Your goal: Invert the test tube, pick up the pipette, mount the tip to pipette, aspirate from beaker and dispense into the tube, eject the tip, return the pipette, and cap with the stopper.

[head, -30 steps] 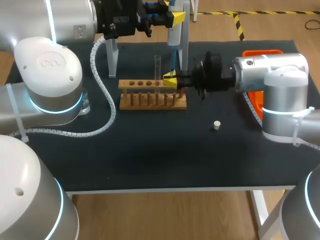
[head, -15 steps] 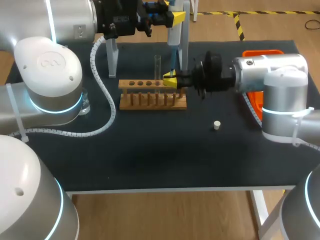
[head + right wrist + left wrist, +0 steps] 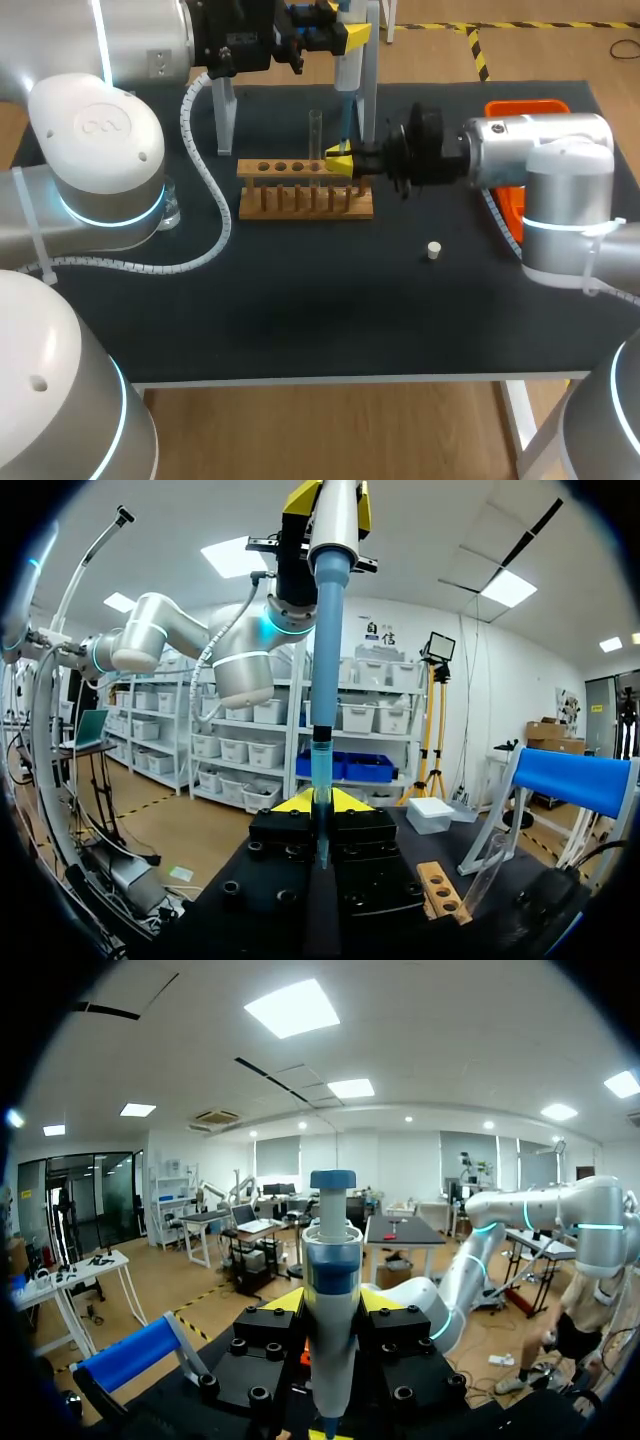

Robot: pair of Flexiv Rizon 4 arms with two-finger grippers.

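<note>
My left gripper (image 3: 340, 35) (image 3: 330, 1305), high above the rack, is shut on the white and blue pipette (image 3: 347, 70) (image 3: 331, 1290), which hangs upright. Its blue shaft (image 3: 345, 118) (image 3: 325, 670) points straight down into a small clear pipette tip (image 3: 320, 810). My right gripper (image 3: 342, 160) (image 3: 320, 805) is shut on that tip, holding it upright at the right end of the wooden rack (image 3: 305, 190) (image 3: 440, 890). A glass tube (image 3: 315, 133) stands in the rack. The small white stopper (image 3: 433, 250) lies on the mat, to the right of the rack and nearer the front edge. The beaker (image 3: 170, 212) is half hidden behind my left arm.
An orange tray (image 3: 512, 205) sits at the right behind my right arm. The grey metal stand (image 3: 368, 85), with blue padding (image 3: 570, 780), rises behind the rack. A white coiled cable (image 3: 205, 190) runs across the mat's left side.
</note>
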